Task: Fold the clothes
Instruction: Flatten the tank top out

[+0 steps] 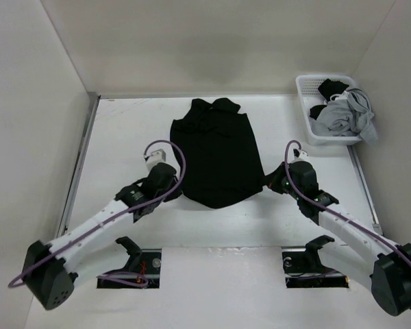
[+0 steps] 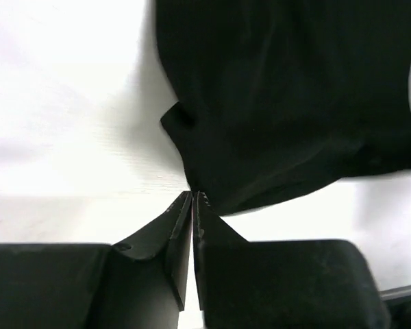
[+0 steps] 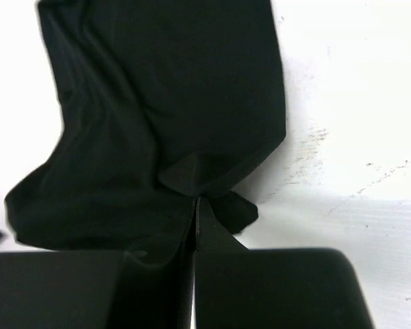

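Observation:
The clothes (image 1: 218, 154), one plain black garment, lie spread flat in the middle of the white table, collar toward the far wall. My left gripper (image 1: 176, 185) is at the garment's near left corner. In the left wrist view its jaws are shut, and their tips (image 2: 193, 195) pinch the very edge of the hem (image 2: 219, 199). My right gripper (image 1: 272, 182) is at the near right corner. It is shut on the black cloth (image 3: 157, 103), and a small peak of fabric (image 3: 192, 175) puckers up at its tips (image 3: 195, 199).
A white mesh basket (image 1: 303, 103) stands at the far right corner with grey and black garments (image 1: 342, 118) piled in it. Walls enclose the table on the left, far and right sides. Two mounts (image 1: 140, 264) sit at the near edge.

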